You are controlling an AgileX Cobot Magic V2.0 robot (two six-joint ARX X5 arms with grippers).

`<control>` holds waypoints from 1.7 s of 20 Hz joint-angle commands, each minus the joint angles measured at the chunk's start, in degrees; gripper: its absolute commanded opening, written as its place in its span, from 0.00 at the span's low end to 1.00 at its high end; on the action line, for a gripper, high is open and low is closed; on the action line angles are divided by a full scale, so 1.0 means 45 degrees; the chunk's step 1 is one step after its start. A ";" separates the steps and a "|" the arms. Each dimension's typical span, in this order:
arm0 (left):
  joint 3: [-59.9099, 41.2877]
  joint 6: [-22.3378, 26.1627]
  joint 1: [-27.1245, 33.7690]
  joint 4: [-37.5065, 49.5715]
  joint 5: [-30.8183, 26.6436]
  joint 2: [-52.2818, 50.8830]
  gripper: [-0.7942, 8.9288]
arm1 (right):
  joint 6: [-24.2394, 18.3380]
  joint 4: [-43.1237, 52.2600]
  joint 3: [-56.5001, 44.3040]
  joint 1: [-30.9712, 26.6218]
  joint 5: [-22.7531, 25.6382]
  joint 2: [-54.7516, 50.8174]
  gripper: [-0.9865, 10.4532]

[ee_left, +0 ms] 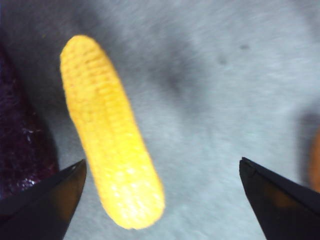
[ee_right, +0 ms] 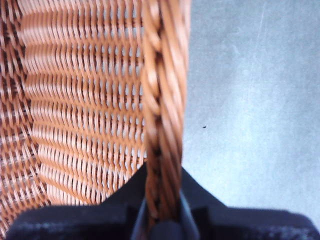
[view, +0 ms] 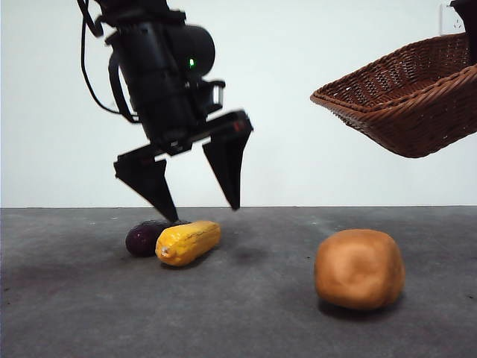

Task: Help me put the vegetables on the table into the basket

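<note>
White wall is filling the back of the front view, and below it the big dark grey table (view: 246,313) is stretching from side to side.

Up in the air at the right side of the front view, the brown woven basket (view: 406,97) is hanging tilted, well above the table. The right gripper (ee_right: 162,220) is holding it. In the right wrist view, its two black jaws are squeezing tight on the braided rim of the basket, one jaw on each side of the rim. Nothing is showing inside the basket in the part we can see.

A big black arm is coming down from the top left of the front view. At its end the left gripper (view: 197,205) is hanging just above the table with its two pointy jaws spread wide apart and gripping nothing. One jaw tip is right over the spot between the eggplant and the corn. The other tip is in the air, a little past the corn's far end.

On the table, the round orange-brown potato (view: 359,268) is sitting alone toward the right, well apart from the other two.

Next, the yellow corn (view: 188,242) is lying on its side below the left gripper. In the left wrist view it is lying between the open jaws, closer to one of them.

Last, the little dark purple eggplant (view: 145,237) is lying just beside the corn, not quite touching it.
</note>
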 commanded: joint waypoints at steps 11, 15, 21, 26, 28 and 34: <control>-0.0015 -0.0058 -0.0219 -0.0277 -0.0588 0.1336 0.55 | -0.0029 -0.0277 0.0087 0.0005 -0.0204 -0.0204 0.08; 0.0000 -0.0228 -0.0520 0.0058 -0.0947 0.1321 0.07 | -0.0024 -0.0316 0.0087 0.0015 -0.0209 -0.0204 0.08; 0.0000 -0.0301 -0.0899 -0.0253 -0.0457 -0.0165 0.07 | 0.0180 -0.0311 0.0083 0.0015 -0.0180 -0.0199 0.08; 0.0000 -0.2016 -0.1938 0.1651 0.1511 -0.3191 0.07 | 0.1069 -0.0321 -0.0034 0.0437 0.0568 -0.0194 0.08; 0.0000 -0.2516 -0.2531 0.2909 0.1477 -0.3920 0.07 | 0.1336 -0.0325 -0.0034 0.0869 0.0568 -0.0194 0.08; 0.0000 -0.4012 -0.2943 0.4075 0.0821 -0.3546 0.07 | 0.1991 -0.0340 -0.0117 0.2953 0.0476 -0.0194 0.08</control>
